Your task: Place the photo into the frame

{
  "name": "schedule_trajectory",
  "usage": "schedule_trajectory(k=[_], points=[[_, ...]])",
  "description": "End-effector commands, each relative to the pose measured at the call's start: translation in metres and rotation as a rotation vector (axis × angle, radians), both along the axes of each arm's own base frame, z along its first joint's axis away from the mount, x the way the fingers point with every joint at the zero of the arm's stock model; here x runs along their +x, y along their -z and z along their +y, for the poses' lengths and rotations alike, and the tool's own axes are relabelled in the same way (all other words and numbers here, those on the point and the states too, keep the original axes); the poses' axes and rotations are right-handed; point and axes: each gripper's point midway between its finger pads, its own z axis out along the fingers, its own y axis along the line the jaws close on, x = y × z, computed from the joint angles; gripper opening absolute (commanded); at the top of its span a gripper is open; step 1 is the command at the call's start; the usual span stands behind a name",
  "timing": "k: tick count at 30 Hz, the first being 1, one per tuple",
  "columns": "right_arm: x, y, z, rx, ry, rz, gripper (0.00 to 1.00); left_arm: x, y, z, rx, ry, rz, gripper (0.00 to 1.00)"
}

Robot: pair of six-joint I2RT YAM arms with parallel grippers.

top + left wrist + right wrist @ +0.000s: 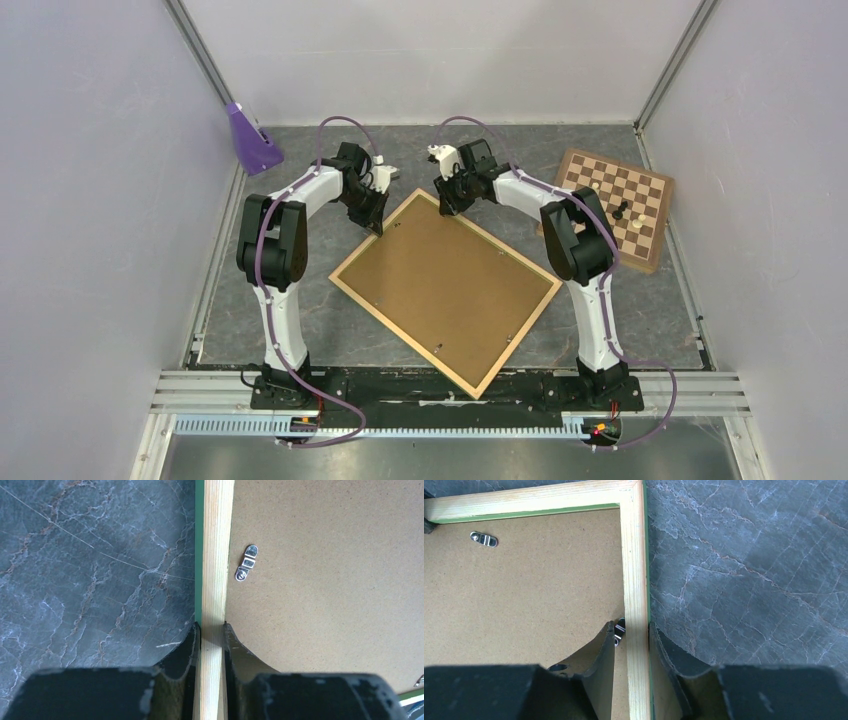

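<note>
The frame lies back up and turned diagonally on the dark marble table, pale wood rails showing. A brown hardboard panel fills it. My left gripper is shut on the far-left rail, one finger on the green outer side, one on the panel. My right gripper straddles the far-right rail near the top corner. Its outer finger touches the green edge, and its inner finger stands a little off the rail, beside a metal clip. The photo is not in view.
A brown-and-cream chessboard with a few pieces lies at the back right. A purple object stands at the back left by the wall. Small metal clips sit on the panel. White walls close in the table.
</note>
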Motion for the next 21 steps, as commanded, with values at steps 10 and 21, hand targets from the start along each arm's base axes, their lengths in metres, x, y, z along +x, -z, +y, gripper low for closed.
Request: schedule_trajectory(k=[10, 21], points=[[-0.004, 0.045, -0.042, -0.108, 0.090, 0.099, 0.12, 0.011, -0.038, -0.002, -0.026, -0.088, -0.082, 0.02], [-0.001, 0.044, -0.055, -0.144, 0.145, 0.076, 0.07, -0.004, -0.016, -0.001, -0.048, -0.139, -0.048, 0.02]])
